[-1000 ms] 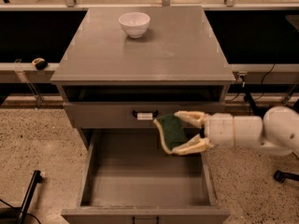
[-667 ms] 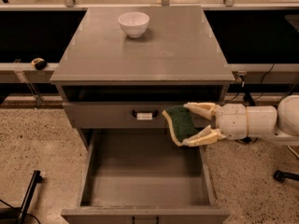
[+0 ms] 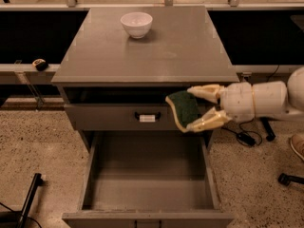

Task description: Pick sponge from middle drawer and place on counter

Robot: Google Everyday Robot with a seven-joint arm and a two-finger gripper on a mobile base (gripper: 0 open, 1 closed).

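Note:
My gripper [image 3: 200, 109] reaches in from the right, its pale fingers shut on the sponge [image 3: 183, 109], dark green face with a pale yellow edge. It holds the sponge in the air just below the counter's [image 3: 180, 46] front edge, in front of the upper drawer front's right end and above the back right of the open middle drawer [image 3: 147, 186]. The drawer floor that shows is bare.
A white bowl [image 3: 137, 23] stands at the back of the counter, left of centre. The upper drawer front with a black handle and white label [image 3: 147, 117] is shut. Speckled floor lies on both sides, with cables and a chair base at the right.
The gripper with the sponge has risen and shifted right, from over the drawer up to the level of the upper drawer front.

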